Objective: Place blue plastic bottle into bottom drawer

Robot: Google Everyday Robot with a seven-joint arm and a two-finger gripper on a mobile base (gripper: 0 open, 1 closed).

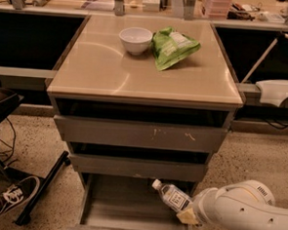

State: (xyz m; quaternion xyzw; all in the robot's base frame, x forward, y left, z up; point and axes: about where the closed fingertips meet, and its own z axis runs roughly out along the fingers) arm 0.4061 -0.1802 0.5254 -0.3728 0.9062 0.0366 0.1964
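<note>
The blue plastic bottle, clear with a white cap and a pale label with dark print, is tilted with its cap up to the left, over the right side of the open bottom drawer. My gripper is shut on the bottle's lower end, low at the drawer's right front corner. My white arm reaches in from the lower right. The drawer is pulled out and its plain grey floor shows.
A white bowl and a green snack bag sit on the cabinet top. Two scuffed grey drawers are above. A black stand leg and a person's shoe are at the lower left.
</note>
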